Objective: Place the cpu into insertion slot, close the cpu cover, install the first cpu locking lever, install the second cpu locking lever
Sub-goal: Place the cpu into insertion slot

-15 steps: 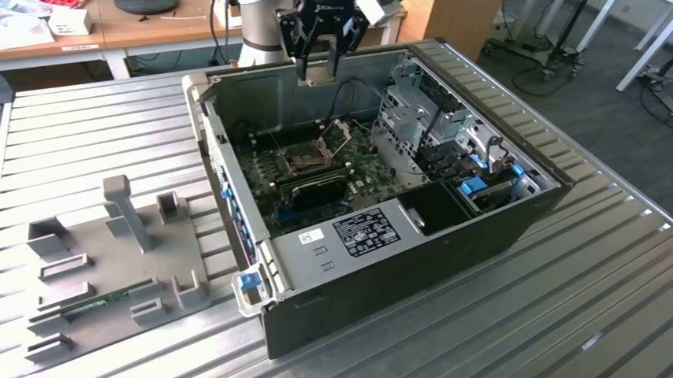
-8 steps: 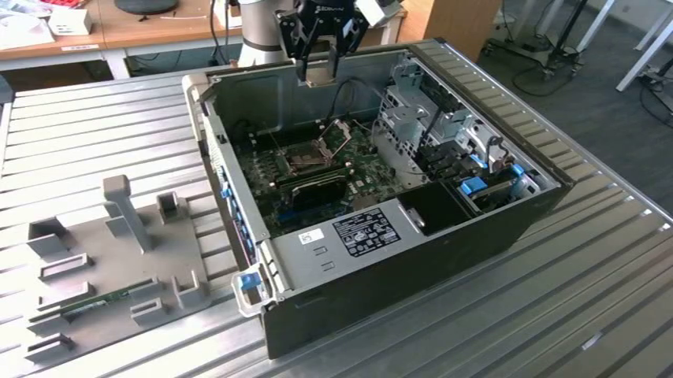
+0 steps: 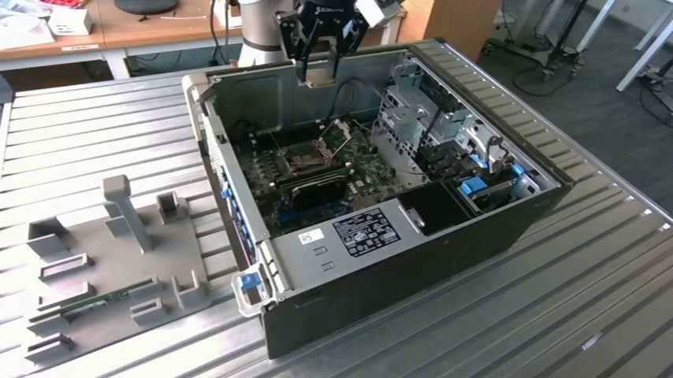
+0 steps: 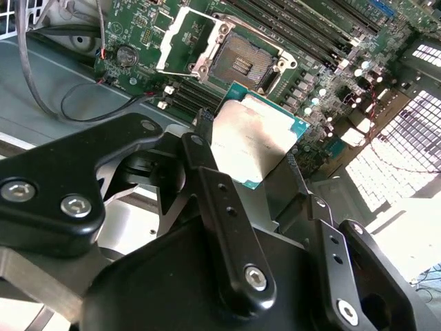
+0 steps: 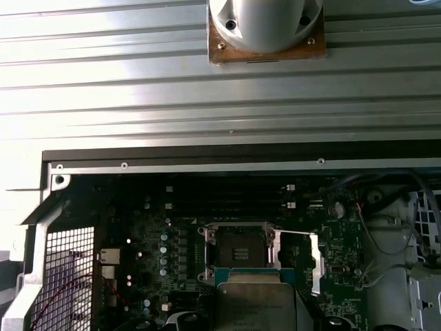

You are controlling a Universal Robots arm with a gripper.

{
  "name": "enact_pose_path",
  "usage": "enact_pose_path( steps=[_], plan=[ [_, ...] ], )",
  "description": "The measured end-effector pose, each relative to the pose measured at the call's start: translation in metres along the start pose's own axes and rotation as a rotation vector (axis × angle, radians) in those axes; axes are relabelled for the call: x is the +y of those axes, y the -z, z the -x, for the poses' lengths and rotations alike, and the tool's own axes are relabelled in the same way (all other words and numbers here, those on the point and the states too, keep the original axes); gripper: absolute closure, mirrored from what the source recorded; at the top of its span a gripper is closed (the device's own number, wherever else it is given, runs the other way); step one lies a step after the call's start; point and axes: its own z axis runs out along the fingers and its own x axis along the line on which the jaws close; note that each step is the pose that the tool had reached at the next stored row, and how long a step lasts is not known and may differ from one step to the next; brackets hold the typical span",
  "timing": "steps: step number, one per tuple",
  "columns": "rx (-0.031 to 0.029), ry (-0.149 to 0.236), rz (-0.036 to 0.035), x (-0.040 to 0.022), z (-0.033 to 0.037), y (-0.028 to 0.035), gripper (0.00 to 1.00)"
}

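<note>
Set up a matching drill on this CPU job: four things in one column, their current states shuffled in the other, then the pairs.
Things
1. cpu
2. insertion slot
3. cpu cover
4. gripper

States
A. swung open on its hinge
B. part open, above the open computer case
C. empty and uncovered
D. gripped, not yet seated

Pairs: 1-D, 2-C, 3-A, 4-B

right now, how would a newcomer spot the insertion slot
Look inside the open computer case at the green motherboard. The insertion slot sits near its middle, beside the raised cpu cover. It is square with a silvery rim, unlike the long black memory slots.
</note>
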Motion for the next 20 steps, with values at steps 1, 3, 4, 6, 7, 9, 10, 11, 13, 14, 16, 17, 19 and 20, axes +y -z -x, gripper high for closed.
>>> enact_pose_path(
  steps=[1,3,4,6,7,9,10,11,13,14,16,17,19,20],
  plan=[
    [0.0,0.0,0.0,0.0,0.0,-0.0001,0.46],
    [-0.0001,0.0,0.0001,0.0,0.0,-0.0003,0.46],
    [-0.0002,0.0,0.0003,0.0,0.0,-0.0007,0.46],
    [0.0,0.0,0.0,-0.0001,0.0,-0.0012,0.46],
    [0.0,0.0,0.0,-0.0001,0.0,-0.0016,0.46],
    [0.0,0.0,0.0,-0.0002,0.0,-0.0023,0.46],
    [0.0,0.0,0.0,-0.0003,0.0,-0.0028,0.46],
    [0.0,0.0,-0.0001,-0.0003,0.0,-0.0028,0.46],
    [0.0,0.0,0.0,-0.0003,0.0,-0.0028,0.46],
    [0.0,0.0,0.0,-0.0003,0.0,-0.0028,0.46],
    [0.0,0.0,0.0,-0.0004,0.0001,-0.0039,0.46],
    [0.0,0.0,0.0,-0.0003,0.0001,-0.0039,0.46],
    [0.0,0.0,0.0,-0.0004,0.0001,-0.004,0.46],
    [-0.0001,0.0,0.0003,-0.0003,0.0001,-0.0044,0.46]
  ],
)
